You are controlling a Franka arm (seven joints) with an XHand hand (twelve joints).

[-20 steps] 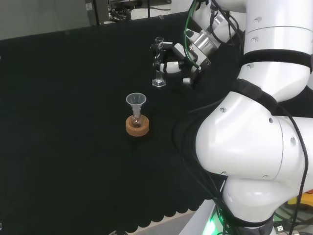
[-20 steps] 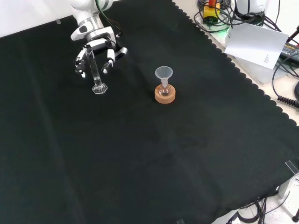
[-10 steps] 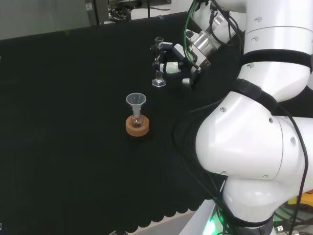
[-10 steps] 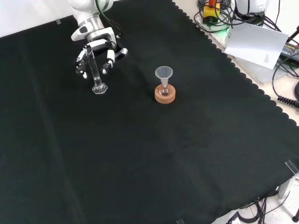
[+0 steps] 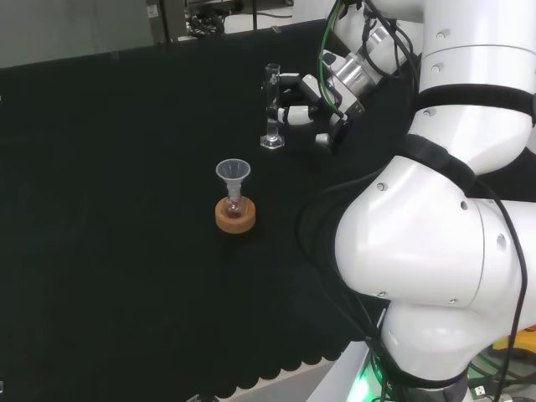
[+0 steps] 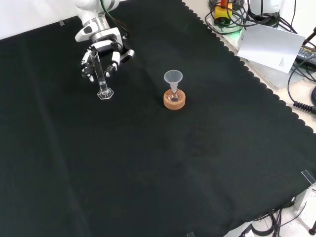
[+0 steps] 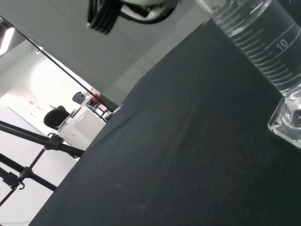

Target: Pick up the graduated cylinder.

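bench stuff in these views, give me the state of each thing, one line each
graduated cylinder: upright, base on the black cloth, some clear liquid inside
hand: around the cylinder's upper part, fingers curled beside it; contact not clear
funnel: upright, stem in the small flask
small flask: upright in its stand
cork ring: flat on the cloth, under the flask
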